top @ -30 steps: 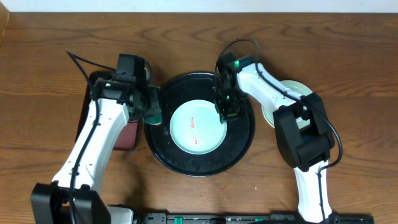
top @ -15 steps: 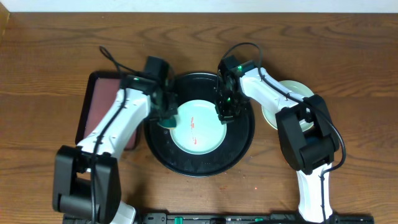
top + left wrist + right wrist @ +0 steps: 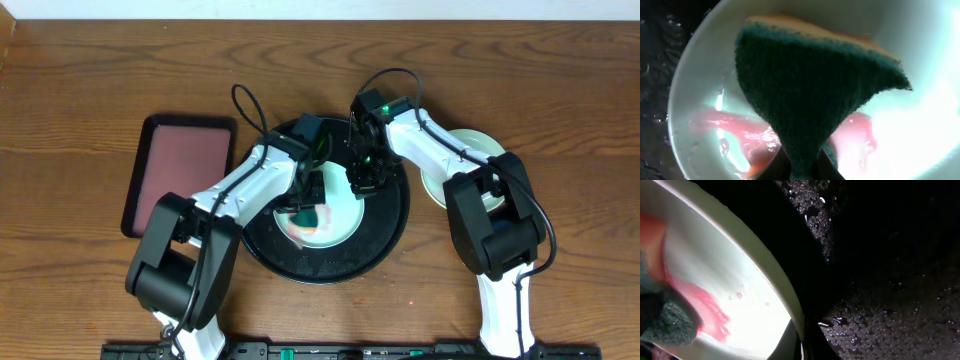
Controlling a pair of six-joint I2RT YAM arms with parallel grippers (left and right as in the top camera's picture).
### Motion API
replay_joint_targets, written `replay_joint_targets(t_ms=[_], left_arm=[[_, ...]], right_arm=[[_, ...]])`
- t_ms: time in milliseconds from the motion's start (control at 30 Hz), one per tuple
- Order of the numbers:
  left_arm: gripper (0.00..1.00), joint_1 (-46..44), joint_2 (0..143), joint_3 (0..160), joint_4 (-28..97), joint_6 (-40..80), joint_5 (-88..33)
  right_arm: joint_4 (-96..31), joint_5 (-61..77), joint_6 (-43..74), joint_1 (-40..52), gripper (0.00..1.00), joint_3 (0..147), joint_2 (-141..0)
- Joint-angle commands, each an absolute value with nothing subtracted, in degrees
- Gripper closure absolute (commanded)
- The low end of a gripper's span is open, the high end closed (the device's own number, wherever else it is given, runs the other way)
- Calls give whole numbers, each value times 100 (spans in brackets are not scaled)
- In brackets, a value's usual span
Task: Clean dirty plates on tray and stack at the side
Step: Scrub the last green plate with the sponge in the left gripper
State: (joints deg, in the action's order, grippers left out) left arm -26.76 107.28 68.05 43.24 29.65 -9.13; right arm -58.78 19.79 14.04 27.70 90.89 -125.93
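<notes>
From the left, our left claw (image 3: 308, 202), clenched on a green sponge (image 3: 810, 90), has swung in onto the turquoise plate (image 3: 336, 229) lying in the black tray (image 3: 386, 236); we judge scrubbing begins. Our right claw (image 3: 362, 182) pinches the plate's rim.

Both arms fold inward toward each other. The left gripper (image 3: 306, 203), wrist bent steeply down, pinches a sponge (image 3: 810, 95). The right gripper (image 3: 362, 182), pointing downward, clamps a plate (image 3: 755, 275) by its rim.
</notes>
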Motion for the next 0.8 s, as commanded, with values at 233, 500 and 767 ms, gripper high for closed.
replay_joint_targets(t_ms=[233,500,767], left_arm=[[93,-2611,10897,6775,3938,2606,-2974],[92,-2333,10897,6779,3317,3280,-906],[93,-2086,10886,7019,4497,4123,-228]], right_arm=[[-5728,1787,1520,2897,99,8917,-12816],[-5736,1785,1520,2897,99,8917,-12816],[-5734,1782,1520,2897,99,8912,-12816]])
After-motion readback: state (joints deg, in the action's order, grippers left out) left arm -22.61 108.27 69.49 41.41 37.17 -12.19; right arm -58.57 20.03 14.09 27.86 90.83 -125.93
